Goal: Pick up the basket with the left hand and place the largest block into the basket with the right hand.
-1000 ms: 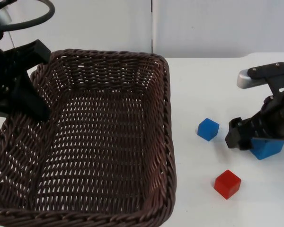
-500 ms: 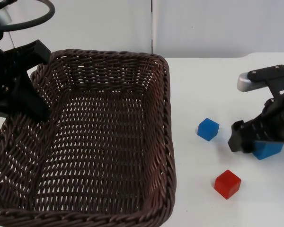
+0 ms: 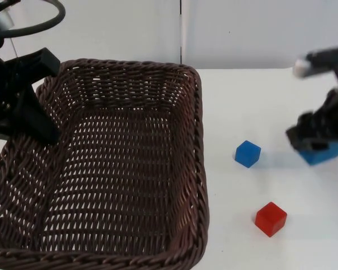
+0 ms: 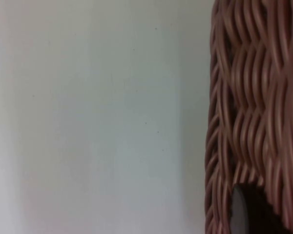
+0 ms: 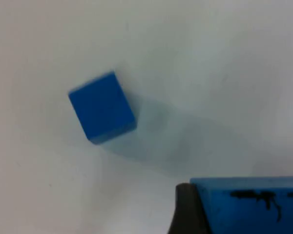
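Black marks on the large blue block are unreadable.

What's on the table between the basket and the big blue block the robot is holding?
In the top view, the small blue block sits on the white table between the basket and the big blue block in the right hand. The red block lies nearer the camera.
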Tool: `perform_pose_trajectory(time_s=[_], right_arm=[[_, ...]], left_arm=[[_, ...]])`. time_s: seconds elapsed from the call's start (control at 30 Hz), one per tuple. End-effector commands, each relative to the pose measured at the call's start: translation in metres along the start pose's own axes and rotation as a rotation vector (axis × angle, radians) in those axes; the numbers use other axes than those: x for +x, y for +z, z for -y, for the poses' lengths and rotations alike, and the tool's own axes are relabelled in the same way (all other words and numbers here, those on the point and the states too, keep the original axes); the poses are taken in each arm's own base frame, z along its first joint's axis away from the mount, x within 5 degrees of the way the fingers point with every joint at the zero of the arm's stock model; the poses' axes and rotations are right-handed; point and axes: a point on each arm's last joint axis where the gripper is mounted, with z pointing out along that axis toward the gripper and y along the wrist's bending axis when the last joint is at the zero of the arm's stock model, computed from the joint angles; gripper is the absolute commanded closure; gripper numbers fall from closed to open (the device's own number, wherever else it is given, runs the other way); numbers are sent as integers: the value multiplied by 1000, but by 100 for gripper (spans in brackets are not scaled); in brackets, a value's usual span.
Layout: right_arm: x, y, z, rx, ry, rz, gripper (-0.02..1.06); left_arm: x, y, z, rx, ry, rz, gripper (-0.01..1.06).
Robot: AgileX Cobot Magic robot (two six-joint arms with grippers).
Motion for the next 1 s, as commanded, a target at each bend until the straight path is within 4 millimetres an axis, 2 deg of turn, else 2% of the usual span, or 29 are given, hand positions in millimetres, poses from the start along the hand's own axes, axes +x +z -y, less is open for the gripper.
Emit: perform_pose_trajectory(time_s=[0.0,0.03,0.07,0.23,0.27,0.4,0.43,0.5,0.67,0.97], right_arm=[[-12,-25,0,4,-6,50,105],[-17,-38,0,7,-6,78,105],[-17,-38,0,7,-6,78,105],[-33,-103,2,19,-3,197,105],[-33,-103,2,19,-3,197,105],[-35,-143,3,26,0,263,105],[-35,-143,3,26,0,263,105],[-35,-159,4,28,1,294,105],[-35,-172,4,30,2,331,105],[-35,-172,4,30,2,329,105]], left_arm=[[0,-5,2,12,-7,22,105],[0,-5,2,12,-7,22,105],[0,-5,2,12,-7,22,105],[0,-5,2,12,-7,22,105],[0,-5,2,12,-7,22,105],[0,-5,2,11,-7,24,105],[0,-5,2,11,-7,24,105],[0,-5,2,12,-9,26,105],[-1,-5,2,12,-10,30,105],[-1,-5,2,12,-10,30,105]])
